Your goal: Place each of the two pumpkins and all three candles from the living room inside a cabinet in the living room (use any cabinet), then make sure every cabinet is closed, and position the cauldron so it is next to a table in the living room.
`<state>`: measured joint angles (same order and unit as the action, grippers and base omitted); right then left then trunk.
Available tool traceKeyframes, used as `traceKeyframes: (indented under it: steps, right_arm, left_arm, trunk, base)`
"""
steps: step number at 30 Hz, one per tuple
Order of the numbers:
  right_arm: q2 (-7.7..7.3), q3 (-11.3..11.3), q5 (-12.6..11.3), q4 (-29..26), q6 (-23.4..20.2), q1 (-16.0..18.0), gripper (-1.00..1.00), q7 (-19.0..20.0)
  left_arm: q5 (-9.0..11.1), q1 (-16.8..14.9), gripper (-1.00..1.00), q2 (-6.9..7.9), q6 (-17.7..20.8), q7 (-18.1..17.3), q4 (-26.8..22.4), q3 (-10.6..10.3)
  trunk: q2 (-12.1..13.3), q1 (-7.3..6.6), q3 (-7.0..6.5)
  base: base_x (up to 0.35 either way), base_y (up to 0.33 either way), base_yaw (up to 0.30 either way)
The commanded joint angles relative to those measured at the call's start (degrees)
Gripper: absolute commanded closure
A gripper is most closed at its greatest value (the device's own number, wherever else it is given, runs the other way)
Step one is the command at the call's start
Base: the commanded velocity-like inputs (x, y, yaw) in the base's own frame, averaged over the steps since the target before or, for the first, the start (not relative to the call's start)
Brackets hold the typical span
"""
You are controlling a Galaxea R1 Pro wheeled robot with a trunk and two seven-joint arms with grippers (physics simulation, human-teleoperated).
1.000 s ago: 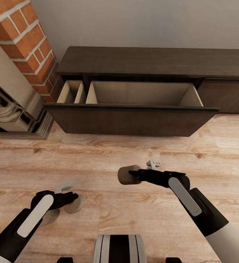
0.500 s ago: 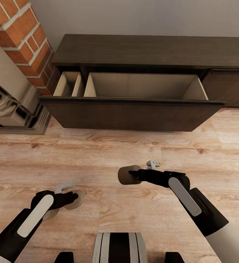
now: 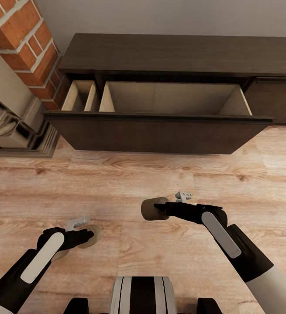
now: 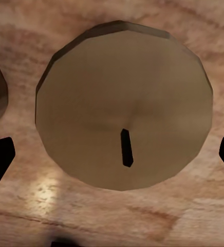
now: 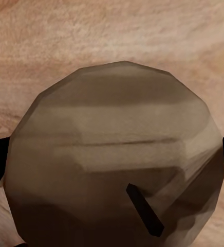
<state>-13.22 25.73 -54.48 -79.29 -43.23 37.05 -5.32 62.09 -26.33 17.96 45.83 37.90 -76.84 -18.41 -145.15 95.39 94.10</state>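
Against the wall stands the cabinet [image 3: 160,54], its drawer [image 3: 169,102] pulled open and bare inside. Above the wood floor [image 3: 116,183] short of that drawer front, the right gripper [image 3: 160,208] is clamped on a tan candle [image 3: 150,209]. Farther from the cabinet, the left gripper [image 3: 87,235] is open above a second candle [image 3: 91,232], its fingertips not touching it.

Matt dark-wood cabinet [image 3: 173,54] (pale interior), waxy candles [image 3: 150,209].
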Motion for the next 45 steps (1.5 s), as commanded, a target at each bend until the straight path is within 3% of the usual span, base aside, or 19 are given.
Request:
traceKeyframes:
  steps: [1, 34, 40, 42, 45]
  right_arm:
    - [-0.05, 0.1, -0.7, -0.1, 0.0, 0.0, 1.0, -0.6]
    - [-0.05, 0.2, -0.7, -0.1, 0.0, 0.0, 1.0, -0.6]
    - [-0.13, 0.2, -0.7, -0.4, -0.1, 0.0, 1.0, -0.3]
    - [-0.11, 0.2, -1.1, -1.6, -0.1, 0.0, 1.0, 1.2]
    - [-0.18, 0.2, -1.4, -3.5, -0.1, 0.0, 1.0, 7.7]
  left_arm:
    - [0.6, 0.0, -1.0, 0.05, 0.0, 0.6, -0.1, -0.1]
    - [0.6, 0.0, -1.0, 0.05, 0.0, 0.6, -0.1, -0.1]
    - [0.6, 0.0, -1.0, 0.05, 0.0, 0.6, -0.1, -0.1]
    - [0.6, 0.0, -1.0, 0.05, 0.0, 0.6, -0.1, -0.1]
    - [0.6, 0.0, -1.0, 0.05, 0.0, 0.6, -0.1, -0.1]
  trunk:
    - [0.0, -0.01, 0.03]
    - [0.0, -0.01, 0.03]
    - [-0.1, 0.07, 0.7]
    - [-0.1, 0.07, 0.7]
    - [-0.1, 0.07, 0.7]
  base:
    - [0.0, 0.0, 0.0]
    - [0.038, 0.004, 0.0]
    - [0.0, 0.0, 0.0]
    - [0.0, 0.0, 0.0]
    - [0.0, 0.0, 0.0]
